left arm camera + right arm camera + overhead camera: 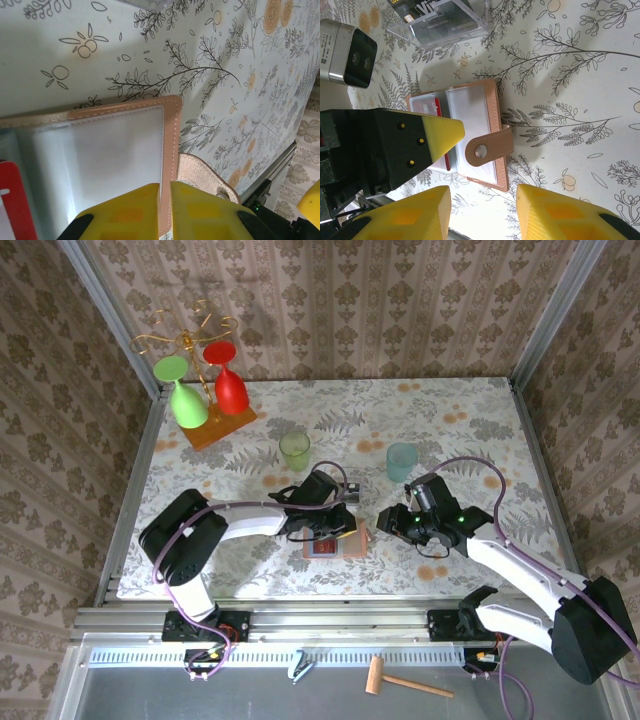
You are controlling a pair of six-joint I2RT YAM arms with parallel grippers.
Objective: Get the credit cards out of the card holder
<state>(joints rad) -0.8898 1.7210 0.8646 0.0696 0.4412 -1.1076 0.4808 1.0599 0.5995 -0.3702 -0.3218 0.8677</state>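
left claw (165, 200): nearly closed, above salmon-pink leather card holder (172, 130)
right claw (482, 200): spread; holder just left of it
red flat card (12, 210): pocketed

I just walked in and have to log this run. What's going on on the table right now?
The left end effector is nearly shut above the card holder, which lies open on the table. A red card shows inside the holder and is not yet out. The right end effector is open and hovers beside the holder, touching nothing. A clear case with a dark card in it lies on the table beyond the holder.
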